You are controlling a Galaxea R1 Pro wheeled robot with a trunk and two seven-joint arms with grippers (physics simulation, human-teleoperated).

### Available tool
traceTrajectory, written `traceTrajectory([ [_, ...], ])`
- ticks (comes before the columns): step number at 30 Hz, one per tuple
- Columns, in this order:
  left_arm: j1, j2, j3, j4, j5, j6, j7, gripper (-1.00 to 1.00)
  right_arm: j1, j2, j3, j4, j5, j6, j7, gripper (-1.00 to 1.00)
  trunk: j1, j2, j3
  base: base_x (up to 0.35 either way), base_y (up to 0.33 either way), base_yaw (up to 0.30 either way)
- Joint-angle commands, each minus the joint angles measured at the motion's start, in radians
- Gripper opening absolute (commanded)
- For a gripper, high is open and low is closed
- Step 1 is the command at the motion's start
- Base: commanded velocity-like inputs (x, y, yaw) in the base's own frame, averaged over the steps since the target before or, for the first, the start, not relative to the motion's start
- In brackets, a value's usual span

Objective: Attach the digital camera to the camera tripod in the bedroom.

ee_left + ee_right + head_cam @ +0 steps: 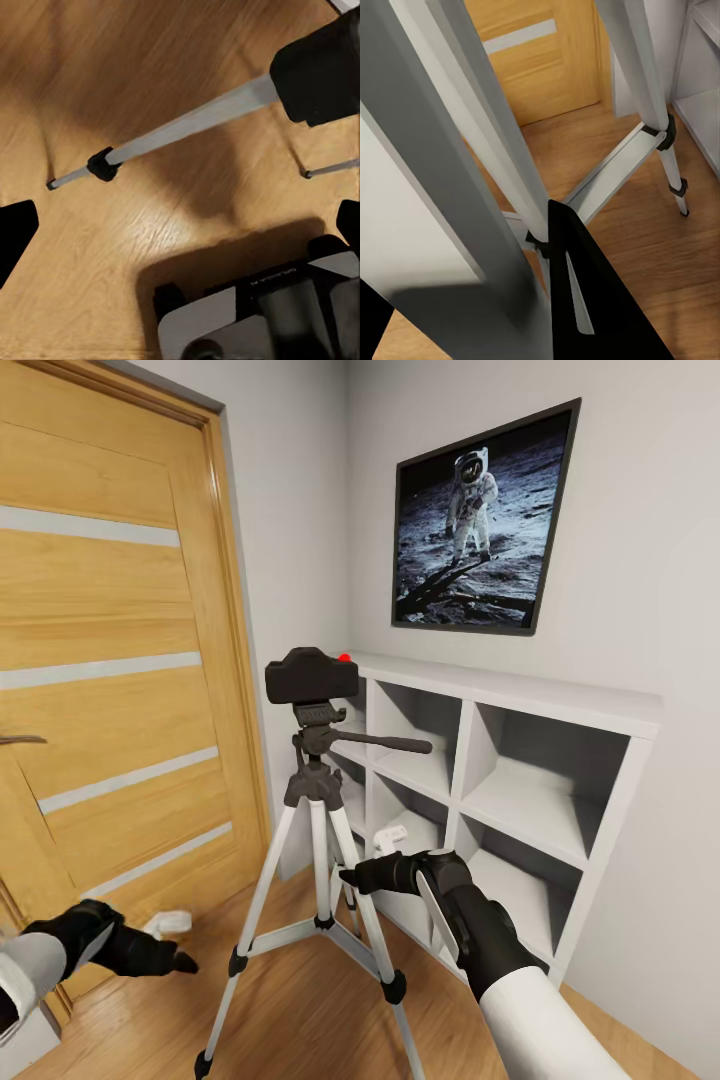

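Small black boxy digital camera (311,676) sits atop black head of silver-legged camera tripod (318,830), on light wood floor (300,1010) beside white cube shelf (520,780). Right gripper (352,878) touching leg, jaw state unclear. Left gripper (178,960) low, empty, parted.

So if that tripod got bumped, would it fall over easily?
Probably fairly easily: the camera tripod is tall on thin legs, with the digital camera sitting on its head, so likely top-heavy. Its splayed, braced legs should resist a light nudge.

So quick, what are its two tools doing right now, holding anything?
Left tool: low by the door, open, holding nothing.
Right tool: open, at a leg of the camera tripod, gripping nothing.
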Motion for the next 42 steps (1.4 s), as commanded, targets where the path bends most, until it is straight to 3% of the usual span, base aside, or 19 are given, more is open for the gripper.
traceTrajectory([
  [1, 0.032, -0.006, -0.006, 0.001, 0.037, 0.006, 0.008, 1.0, 0.0, 0.0, -0.001, 0.005, 0.026, 0.006, 0.005, -1.0, 0.0, -0.001, -0.001, 0.0, 0.0, 0.0],
  [5, 0.197, -0.03, -0.005, 0.004, 0.156, -0.026, 0.068, 1.0, 0.0, 0.0, -0.001, 0.005, 0.026, 0.006, 0.005, -1.0, 0.0, -0.001, -0.001, 0.0, 0.0, 0.0],
  [7, 0.245, -0.035, -0.005, 0.004, 0.183, -0.06, 0.098, 1.0, 0.0, 0.0, -0.001, 0.005, 0.026, 0.006, 0.005, -1.0, 0.0, -0.001, -0.001, 0.0, 0.0, 0.0],
  [10, 0.328, -0.042, -0.005, 0.005, 0.225, -0.17, 0.177, 1.0, 0.0, 0.0, -0.001, 0.005, 0.026, 0.006, 0.005, -1.0, 0.0, -0.001, -0.001, 0.0, 0.0, 0.0],
  [12, 0.379, -0.055, -0.004, 0.006, 0.265, -0.246, 0.264, 1.0, 0.0, 0.0, -0.001, 0.005, 0.026, 0.006, 0.005, -1.0, 0.0, -0.001, -0.001, 0.0, 0.0, 0.0],
  [13, 0.407, -0.067, -0.002, 0.006, 0.303, -0.276, 0.335, 1.0, 0.0, 0.0, -0.001, 0.005, 0.026, 0.006, 0.005, -1.0, 0.0, -0.001, -0.001, 0.0, 0.0, 0.0],
  [15, 0.433, -0.079, 0.0, 0.006, 0.353, -0.296, 0.411, 1.0, 0.0, 0.0, -0.001, 0.005, 0.026, 0.006, 0.005, -1.0, 0.0, -0.001, -0.001, 0.0, 0.0, 0.0],
  [16, 0.457, -0.095, 0.002, 0.006, 0.408, -0.308, 0.485, 1.0, 0.0, 0.0, -0.001, 0.005, 0.026, 0.006, 0.005, -1.0, 0.0, -0.001, -0.001, 0.0, 0.0, 0.0],
  [17, 0.468, -0.104, 0.002, 0.006, 0.434, -0.313, 0.52, 1.0, 0.0, 0.0, -0.001, 0.005, 0.026, 0.006, 0.005, -1.0, 0.0, -0.001, -0.001, 0.0, 0.0, 0.0],
  [18, 0.488, -0.122, 0.003, 0.006, 0.483, -0.319, 0.584, 1.0, 0.0, 0.0, -0.001, 0.005, 0.026, 0.006, 0.005, -1.0, 0.0, -0.001, -0.001, 0.0, 0.0, 0.0],
  [21, 0.521, -0.151, 0.004, 0.006, 0.541, -0.326, 0.675, 1.0, 0.0, 0.0, -0.001, 0.005, 0.026, 0.006, 0.005, -1.0, 0.0, -0.001, -0.001, 0.0, 0.0, 0.0],
  [29, 0.581, -0.172, 0.004, 0.007, 0.586, -0.331, 0.748, 1.0, 0.0, 0.001, 0.001, 0.007, 0.026, 0.006, 0.005, -1.0, 0.0, -0.001, -0.001, 0.0, 0.0, 0.0],
  [42, 0.593, -0.176, 0.004, 0.008, 0.591, -0.332, 0.754, 1.0, 0.0, 0.001, 0.001, 0.019, 0.026, 0.022, 0.004, -1.0, 0.0, -0.001, -0.001, 0.0, 0.0, 0.0],
])
